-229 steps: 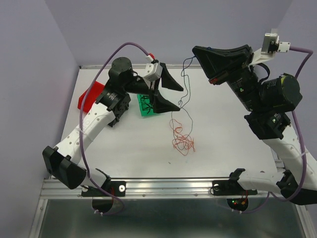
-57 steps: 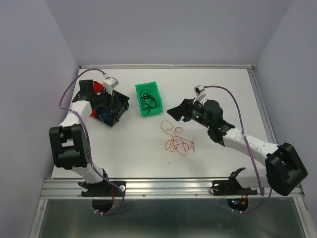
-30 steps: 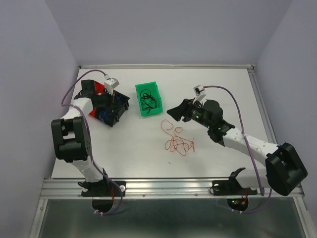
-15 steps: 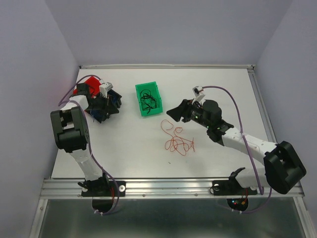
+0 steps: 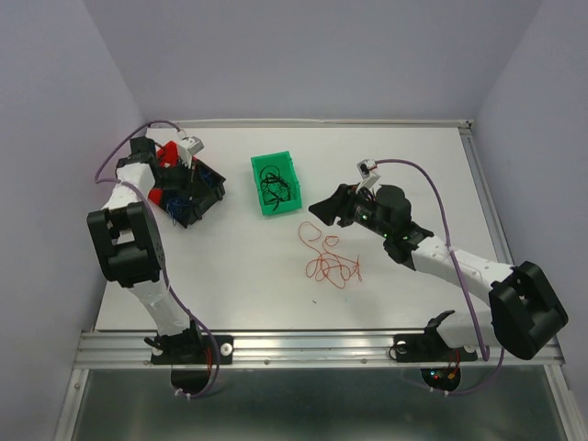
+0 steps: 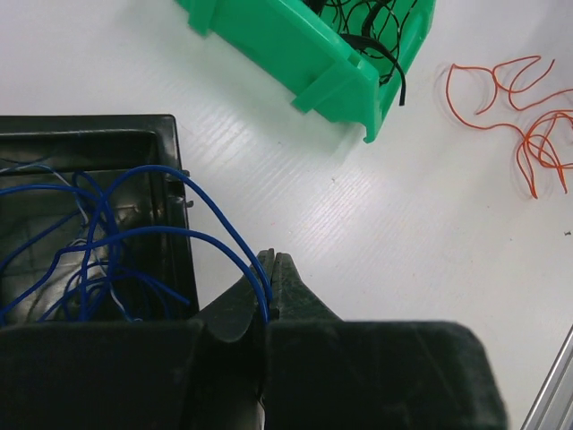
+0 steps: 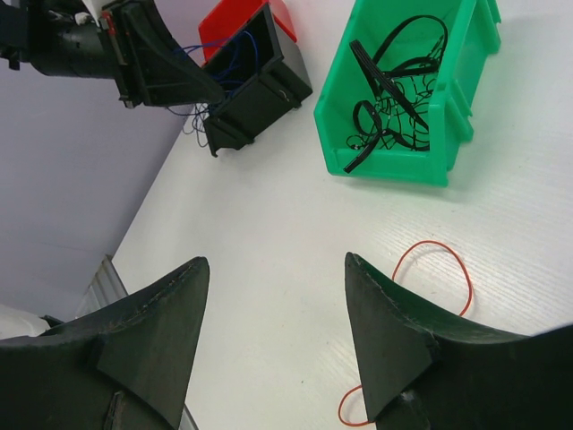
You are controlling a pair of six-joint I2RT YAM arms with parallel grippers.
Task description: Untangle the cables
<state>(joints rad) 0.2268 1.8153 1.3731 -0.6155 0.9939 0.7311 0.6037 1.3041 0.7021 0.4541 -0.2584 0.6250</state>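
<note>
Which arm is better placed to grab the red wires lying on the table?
Right. Its open gripper hangs close to the red wires; the left gripper is shut on a blue wire at the black bin.

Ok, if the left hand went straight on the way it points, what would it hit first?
Likely the side wall of the green bin, after a stretch of bare table. If the left hand angles down, the table comes first.

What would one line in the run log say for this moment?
left gripper: shut on blue cable beside black bin | right gripper: open, by red cables | black cables: in green bin
</note>
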